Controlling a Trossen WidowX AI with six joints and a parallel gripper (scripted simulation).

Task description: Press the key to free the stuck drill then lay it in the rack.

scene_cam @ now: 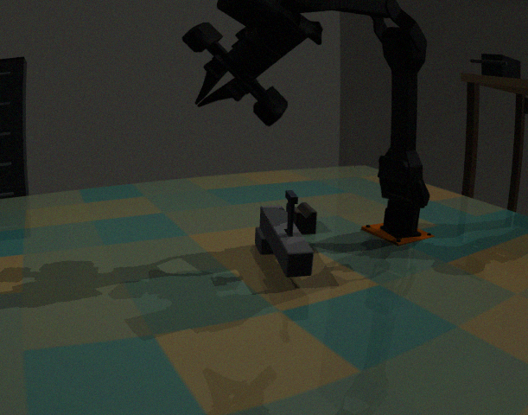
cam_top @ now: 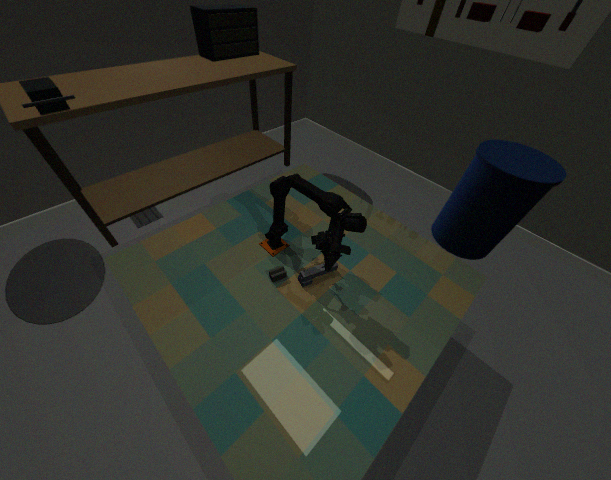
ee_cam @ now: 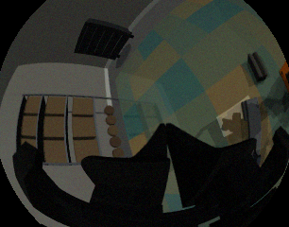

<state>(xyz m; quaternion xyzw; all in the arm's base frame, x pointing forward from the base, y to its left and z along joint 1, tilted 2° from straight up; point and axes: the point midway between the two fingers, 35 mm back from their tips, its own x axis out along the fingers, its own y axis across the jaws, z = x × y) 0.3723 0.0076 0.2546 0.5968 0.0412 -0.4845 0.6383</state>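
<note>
A long grey block (cam_top: 313, 273) (scene_cam: 298, 264) (ee_cam: 254, 118) sits low over the tiled surface. A thin upright dark piece with a small crosswise head (scene_cam: 290, 219) rises from its top; whether it is the key or part of the drill I cannot tell. A small dark grooved block (cam_top: 277, 273) (scene_cam: 306, 220) (ee_cam: 257, 66), seemingly the rack, stands beside the grey block, on the arm base's side. My gripper (cam_top: 328, 269) (scene_cam: 198, 104) (ee_cam: 164, 127) is shut with its tips together and nothing between them. It is tilted and hangs well above the grey block, touching nothing.
The arm's orange base plate (cam_top: 266, 246) (scene_cam: 371, 229) lies behind the two blocks. A blue barrel (cam_top: 494, 206), a wooden workbench (cam_top: 140, 77) and a dark drawer cabinet (cam_top: 230, 33) stand farther off. A pale rectangle (cam_top: 290, 395) shows on the tiled surface in the top view.
</note>
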